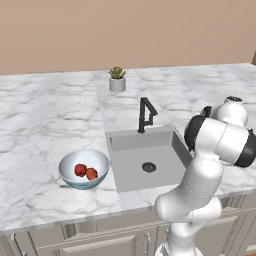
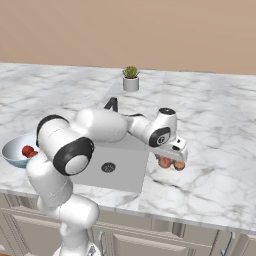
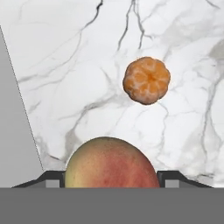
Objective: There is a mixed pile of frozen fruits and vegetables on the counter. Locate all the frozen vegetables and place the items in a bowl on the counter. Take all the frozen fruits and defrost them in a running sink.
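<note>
My gripper (image 3: 112, 178) is down on the counter (image 2: 215, 130) just right of the sink (image 1: 131, 172), shut on a frozen fruit (image 3: 112, 162), a peach-red ball wedged between both finger tips. A second frozen fruit (image 3: 146, 81), orange and segmented, lies on the marble a little beyond it. From the right base both balls show under the hand, the held one (image 2: 164, 162) and its neighbour (image 2: 179, 165). The pale blue bowl (image 1: 65, 167) stands left of the sink with two frozen vegetables in it, one dark red (image 1: 80, 170) and one orange-red (image 1: 91, 174).
A black faucet (image 1: 145, 115) rises behind the basin, whose dark drain (image 1: 149, 167) sits mid-floor. A small white pot with a green plant (image 1: 117, 80) stands farther back. The sink's edge (image 3: 13, 131) runs close along the left of the held fruit.
</note>
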{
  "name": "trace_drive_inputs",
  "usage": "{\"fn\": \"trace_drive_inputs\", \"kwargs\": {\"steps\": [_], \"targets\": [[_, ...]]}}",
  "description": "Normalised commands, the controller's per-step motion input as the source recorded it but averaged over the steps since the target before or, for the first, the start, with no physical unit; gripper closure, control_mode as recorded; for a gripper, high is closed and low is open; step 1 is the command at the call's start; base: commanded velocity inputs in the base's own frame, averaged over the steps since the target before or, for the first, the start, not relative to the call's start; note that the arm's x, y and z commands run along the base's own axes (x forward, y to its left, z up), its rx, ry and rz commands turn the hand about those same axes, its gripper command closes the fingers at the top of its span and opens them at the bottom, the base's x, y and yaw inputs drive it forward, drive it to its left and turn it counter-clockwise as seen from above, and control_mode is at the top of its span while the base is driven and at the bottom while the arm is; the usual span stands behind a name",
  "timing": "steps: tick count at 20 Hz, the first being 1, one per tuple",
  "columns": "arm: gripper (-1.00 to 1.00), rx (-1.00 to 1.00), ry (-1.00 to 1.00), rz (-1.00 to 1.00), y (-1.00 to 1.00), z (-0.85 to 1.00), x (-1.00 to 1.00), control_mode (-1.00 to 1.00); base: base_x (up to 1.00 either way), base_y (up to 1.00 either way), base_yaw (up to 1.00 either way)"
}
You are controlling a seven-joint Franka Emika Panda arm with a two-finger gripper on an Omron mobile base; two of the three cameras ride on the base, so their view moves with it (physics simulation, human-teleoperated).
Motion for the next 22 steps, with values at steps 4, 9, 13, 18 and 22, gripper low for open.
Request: {"fn": "trace_drive_inputs", "kwargs": {"steps": [4, 9, 13, 18, 22], "targets": [[1.00, 0.00, -0.18, 0.00, 0.45, 0.57, -0.45, -1.00, 0.00, 0.00, 0.00], [1.00, 0.00, -0.06, 0.00, 0.48, 0.23, -0.37, -1.00, 0.00, 0.00, 0.00], [1.00, 0.00, -0.02, 0.00, 0.56, 0.17, -0.32, -1.00, 0.00, 0.00, 0.00], [1.00, 0.00, -0.02, 0.00, 0.61, 0.25, -0.08, -1.00, 0.00, 0.00, 0.00], [1.00, -0.02, 0.01, -0.02, 0.61, 0.09, 0.27, -1.00, 0.00, 0.00, 0.00]]}}
